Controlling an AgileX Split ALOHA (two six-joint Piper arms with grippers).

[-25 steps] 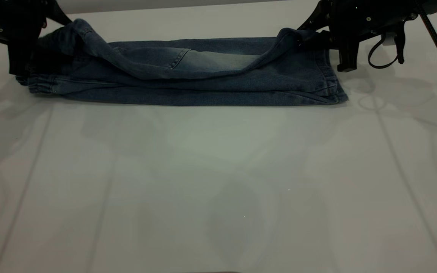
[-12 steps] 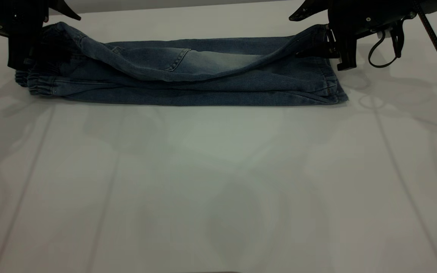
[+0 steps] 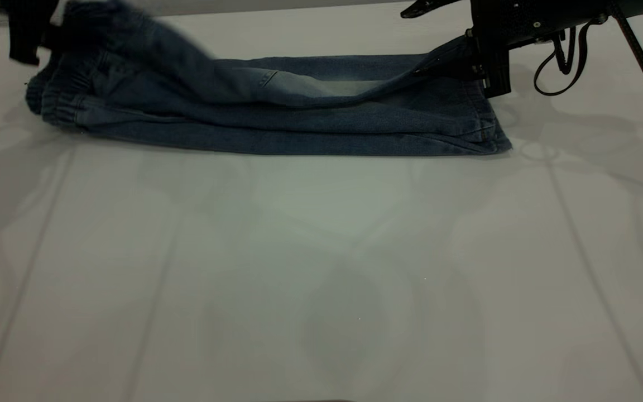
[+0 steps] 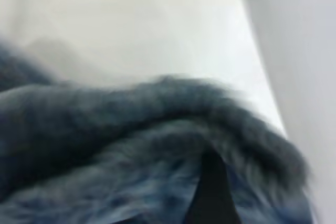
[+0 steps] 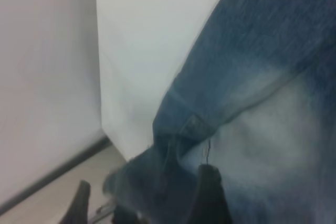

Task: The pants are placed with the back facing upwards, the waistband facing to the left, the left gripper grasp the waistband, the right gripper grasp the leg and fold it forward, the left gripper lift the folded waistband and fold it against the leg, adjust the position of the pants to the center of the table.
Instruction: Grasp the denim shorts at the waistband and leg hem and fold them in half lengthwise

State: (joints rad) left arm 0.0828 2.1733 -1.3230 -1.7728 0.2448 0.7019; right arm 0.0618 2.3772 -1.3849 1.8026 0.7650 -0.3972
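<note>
The blue denim pants (image 3: 299, 125) lie lengthwise along the far part of the white table (image 3: 321, 268), folded so one half lies over the other. My left gripper (image 3: 48, 33) is at the far left, shut on the waistband (image 3: 104, 22), and holds that upper layer raised above the gathered lower band (image 3: 59, 106). Blurred denim (image 4: 131, 145) fills the left wrist view around one dark finger (image 4: 210, 192). My right gripper (image 3: 469, 58) is at the far right, open at the hem of the faded leg (image 3: 327, 89). The leg's stitched hem (image 5: 199, 114) bunches at a finger (image 5: 210, 198).
A looped black cable (image 3: 556, 72) hangs under the right arm. A wide stretch of bare table lies in front of the pants. The table's far edge (image 3: 299, 8) runs just behind them, with a pale wall (image 5: 47, 77) beyond.
The left gripper has risen and pulled the waistband's upper layer higher and tauter. The right gripper has shifted slightly up and left with the leg hem. The lower layer stays put.
</note>
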